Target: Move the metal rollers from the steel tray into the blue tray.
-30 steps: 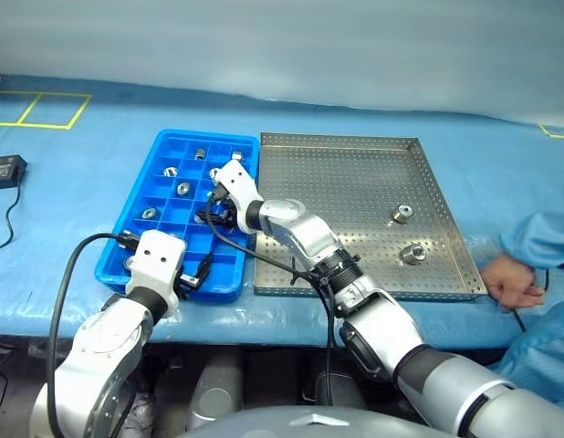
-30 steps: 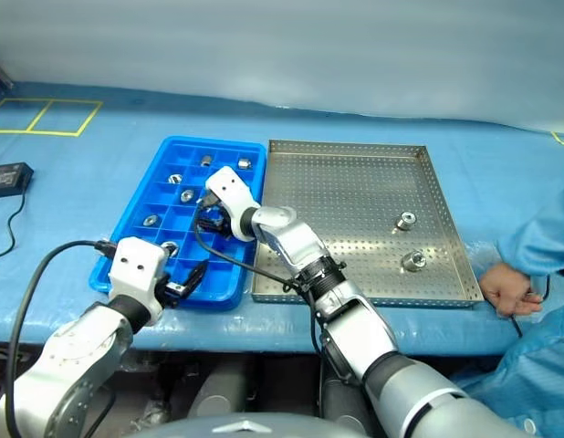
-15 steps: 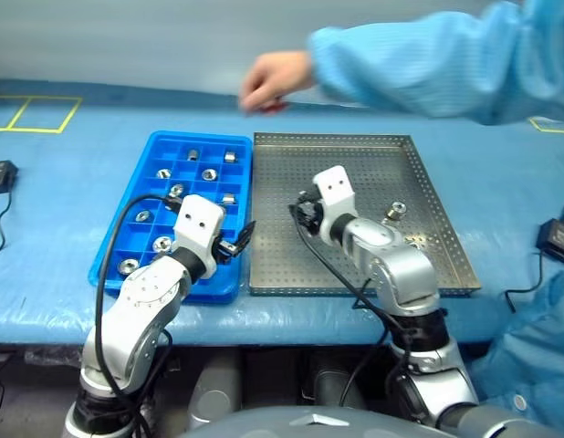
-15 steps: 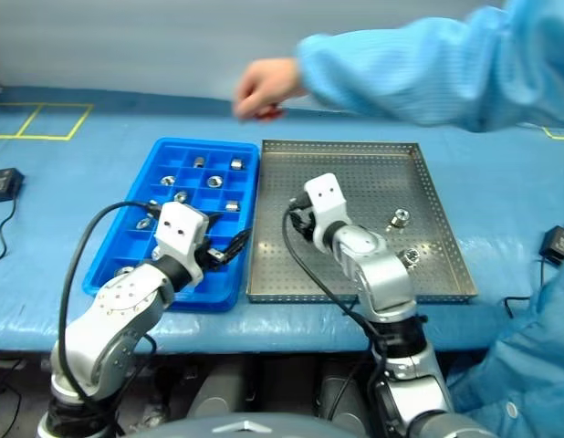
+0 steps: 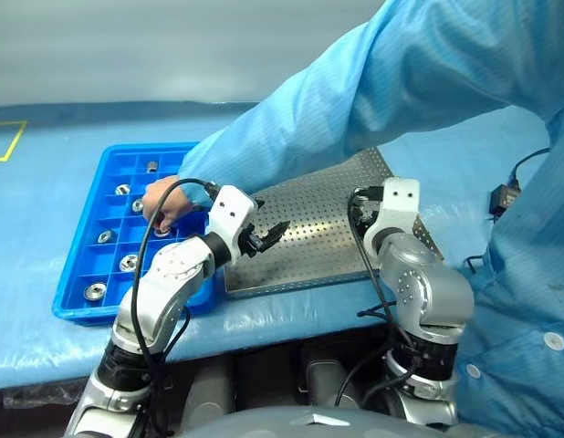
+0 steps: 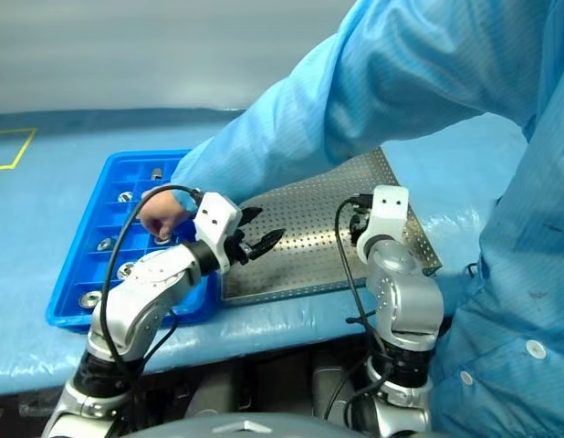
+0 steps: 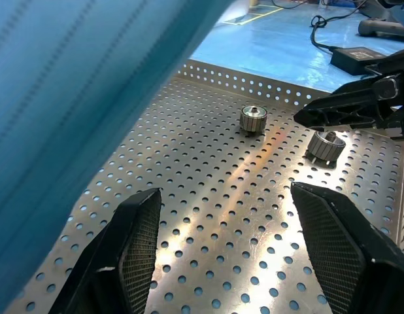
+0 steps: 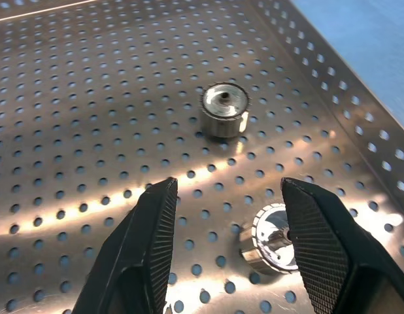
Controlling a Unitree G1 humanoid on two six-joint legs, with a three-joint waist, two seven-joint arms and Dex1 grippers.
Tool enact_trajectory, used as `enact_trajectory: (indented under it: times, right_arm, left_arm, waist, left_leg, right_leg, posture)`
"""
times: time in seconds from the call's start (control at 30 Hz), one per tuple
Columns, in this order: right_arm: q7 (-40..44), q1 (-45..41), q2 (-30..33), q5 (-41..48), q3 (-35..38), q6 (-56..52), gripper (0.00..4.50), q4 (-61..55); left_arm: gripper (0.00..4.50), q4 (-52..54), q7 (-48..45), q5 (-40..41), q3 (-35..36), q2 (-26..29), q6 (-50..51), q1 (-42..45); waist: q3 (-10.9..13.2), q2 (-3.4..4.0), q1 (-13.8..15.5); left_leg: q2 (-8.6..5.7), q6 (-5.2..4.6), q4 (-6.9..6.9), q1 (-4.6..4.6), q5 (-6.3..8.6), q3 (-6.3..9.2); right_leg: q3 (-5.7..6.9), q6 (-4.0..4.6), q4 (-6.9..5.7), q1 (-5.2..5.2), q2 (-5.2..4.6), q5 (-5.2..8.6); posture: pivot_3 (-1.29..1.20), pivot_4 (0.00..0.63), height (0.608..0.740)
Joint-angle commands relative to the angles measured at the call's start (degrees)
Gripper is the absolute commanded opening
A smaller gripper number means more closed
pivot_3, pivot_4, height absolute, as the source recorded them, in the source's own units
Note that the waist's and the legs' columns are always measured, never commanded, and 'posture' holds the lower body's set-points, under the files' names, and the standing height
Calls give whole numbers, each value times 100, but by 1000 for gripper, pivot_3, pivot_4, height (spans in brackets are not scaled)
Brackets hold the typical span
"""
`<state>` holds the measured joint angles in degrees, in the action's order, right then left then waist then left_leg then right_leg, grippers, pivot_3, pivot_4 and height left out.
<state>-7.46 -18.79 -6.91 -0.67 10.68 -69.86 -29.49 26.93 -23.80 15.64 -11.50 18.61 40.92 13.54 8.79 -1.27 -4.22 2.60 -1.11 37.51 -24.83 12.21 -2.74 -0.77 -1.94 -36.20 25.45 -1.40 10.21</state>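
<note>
Both pincers gape empty over the steel tray (image 5: pixel 328 228).
Right pincer (image 8: pixel 228 216) hovers by two metal rollers (image 8: pixel 224 110); left pincer (image 7: pixel 231 226) near tray's front edge.

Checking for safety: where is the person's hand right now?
In the left eye view, the person's hand reaches into the blue tray, over its compartments near the tray's right side, just behind the robot's left arm.

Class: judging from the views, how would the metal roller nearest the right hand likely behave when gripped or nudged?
The roller looks polished, so probably slippery. It seems tilted on the steel tray, so a nudge may roll it. Solid metal: likely stiff, heavy for its size.
</note>
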Motion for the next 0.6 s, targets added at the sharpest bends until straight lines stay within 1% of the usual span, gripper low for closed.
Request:
enact_trajectory:
  times: [0.03, 0.1, 0.23, 0.6]
  right_arm:
    - [-331, -72, -299, -53, 74, 291, 2661, 41]
    - [-415, -72, -387, -16, 86, 359, 2661, 120]
    - [-536, -1, -371, -6, 98, 518, 2661, 328]
    - [-761, 25, -439, 116, 121, 998, 2661, 1063]
  left_arm:
    - [3465, 121, -35, -53, -17, 49, -109, 3]
    - [3465, 139, -37, -46, 4, 81, -87, 3]
    - [3465, 173, -21, -24, 41, 144, -58, 22]
    - [3465, 366, 83, 6, 58, 154, 12, -85]
  waist:
    - [0, 1, -43]
    - [0, 1, -72]
    - [-1, 2, -105]
    - [-1, 3, -96]
  left_leg:
    - [-1, 0, 0, 0, 0, 1]
    - [-1, -1, 1, 1, -1, 0]
    - [-1, -2, 0, 5, -1, 1]
    - [-2, -2, 0, 6, -1, 0]
  right_leg:
    - [-3, -2, -1, 2, -1, -1]
    - [-6, -4, -1, 1, -1, -3]
    - [-7, -4, -6, 1, -1, -2]
    - [-11, -4, -8, 1, -1, -3]
  posture:
    - [-137, 150, 740]
    - [-132, 150, 740]
    - [-114, 150, 740]
    - [-85, 150, 740]
